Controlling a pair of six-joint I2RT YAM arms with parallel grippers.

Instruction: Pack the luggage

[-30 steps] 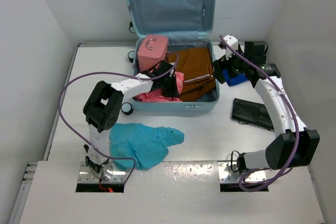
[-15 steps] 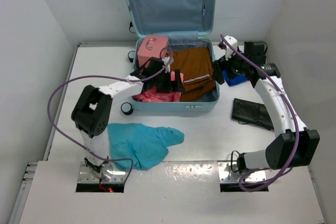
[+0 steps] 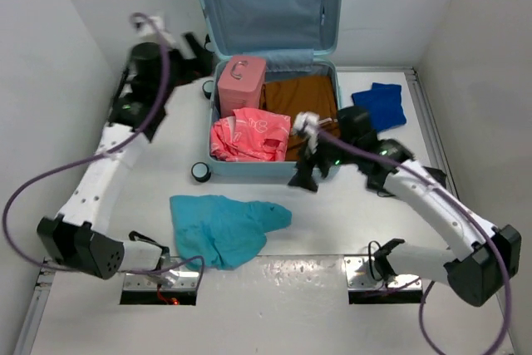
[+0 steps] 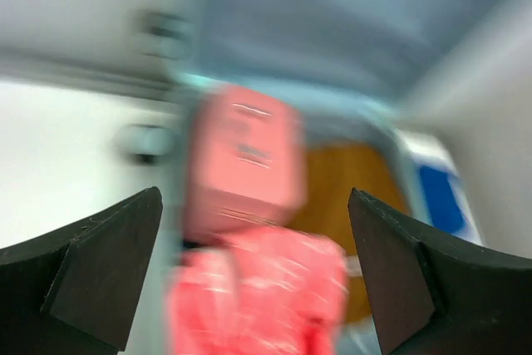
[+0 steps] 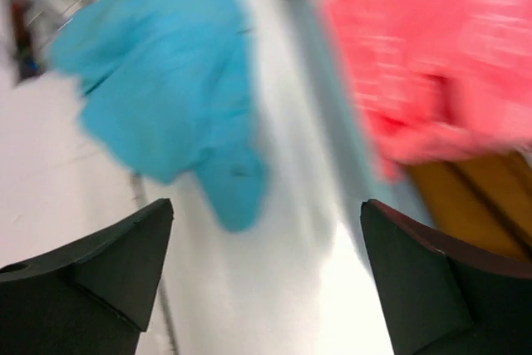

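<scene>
From above you see the whole luggage [image 3: 274, 169], a big pale blue hard suitcase, open at the far middle of the white table [image 3: 332, 230]; your blurry wrist views catch only bits. Its long side runs left to right, wheels left, lid standing up behind. Your left fingers [image 4: 100, 263] and right fingers [image 5: 91, 272] are spread wide, holding nothing.

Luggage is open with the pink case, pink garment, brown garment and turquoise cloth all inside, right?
Not quite. The top external view shows the turquoise cloth on the table in front of the luggage, not inside. The pink case, pink garment and brown garment are inside.
</scene>
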